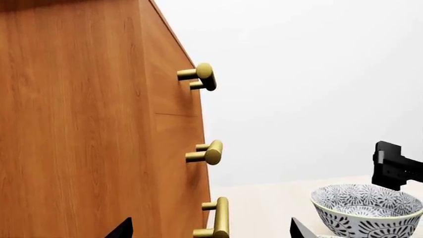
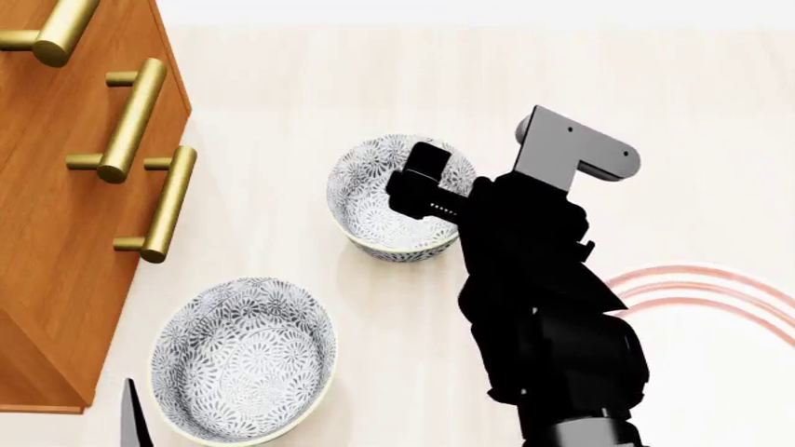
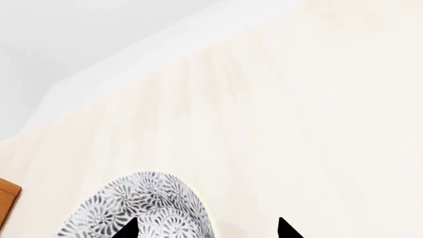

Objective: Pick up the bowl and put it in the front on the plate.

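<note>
Right gripper (image 3: 206, 230) is seen with jaws spread wide, nothing clamped. In the right wrist view one fingertip sits over the patterned inside of the bowl (image 2: 395, 200) and the other over bare table, so the bowl's wall is judged to lie between the jaws; whether any pad is touching the rim cannot be told. In the head view the gripper is placed at the right-hand edge of this bowl, with the black right arm (image 2: 546, 307) running back toward the robot. The bowl is stood upright on the pale table (image 2: 372, 84), the farther of the two bowls in view. A second, alike bowl (image 2: 244, 359) is set nearer the robot, well apart from the first. The plate (image 2: 710, 291), red-ringed, is partly cut off at the right edge and partly hidden by the arm; nothing is seen on its visible part. The wooden cabinet (image 2: 50, 233) with brass handles (image 2: 130, 119) is stood along the left. Left gripper (image 1: 211, 232) is held open and empty beside the cabinet, near the second bowl. Step judged: the grasp, pre-closure. Next, the jaws would need to be brought down and closed on the wall, then the bowl lifted clear and carried right to the plate, kept level.
</note>
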`<state>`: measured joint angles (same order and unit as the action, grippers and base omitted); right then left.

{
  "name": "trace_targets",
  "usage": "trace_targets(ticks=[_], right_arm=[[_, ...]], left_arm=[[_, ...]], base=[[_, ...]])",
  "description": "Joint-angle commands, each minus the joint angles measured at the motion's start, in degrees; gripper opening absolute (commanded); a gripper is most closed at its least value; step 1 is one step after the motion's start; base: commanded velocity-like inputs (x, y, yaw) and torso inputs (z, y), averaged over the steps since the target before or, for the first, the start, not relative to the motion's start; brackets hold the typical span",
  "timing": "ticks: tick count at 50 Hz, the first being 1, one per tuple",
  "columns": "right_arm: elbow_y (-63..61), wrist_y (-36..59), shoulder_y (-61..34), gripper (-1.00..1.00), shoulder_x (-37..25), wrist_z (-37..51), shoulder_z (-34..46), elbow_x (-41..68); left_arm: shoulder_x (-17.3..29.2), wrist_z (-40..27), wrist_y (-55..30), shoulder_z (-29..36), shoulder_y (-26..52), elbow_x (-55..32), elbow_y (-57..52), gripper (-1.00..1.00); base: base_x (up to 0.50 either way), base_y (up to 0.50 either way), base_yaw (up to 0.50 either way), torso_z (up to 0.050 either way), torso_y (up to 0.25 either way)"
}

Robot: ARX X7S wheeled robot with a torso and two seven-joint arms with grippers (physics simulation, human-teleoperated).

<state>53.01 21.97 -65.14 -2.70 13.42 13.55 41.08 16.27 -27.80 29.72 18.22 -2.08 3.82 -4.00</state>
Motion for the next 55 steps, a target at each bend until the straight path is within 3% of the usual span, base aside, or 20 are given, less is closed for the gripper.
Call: trace_targets(ticks=[1,55], right_arm=[[1.38,-0.52,-0.11,1.0,1.19,-1.0,-0.07,-0.02],[-2.09,-0.22,3.55,1.0,0.64,1.56,2.8,7.05]], left_arm=[[-0.55,0.67,0.56,-0.43,0.13,0.87,0.34,1.0],[0.22,-0.33,0.12,0.59,0.5,0.27,0.59,1.0]], base=[[0.0,0.0,0.0,0.0,0.0],[0.0,0.0,0.0,0.0,0.0]])
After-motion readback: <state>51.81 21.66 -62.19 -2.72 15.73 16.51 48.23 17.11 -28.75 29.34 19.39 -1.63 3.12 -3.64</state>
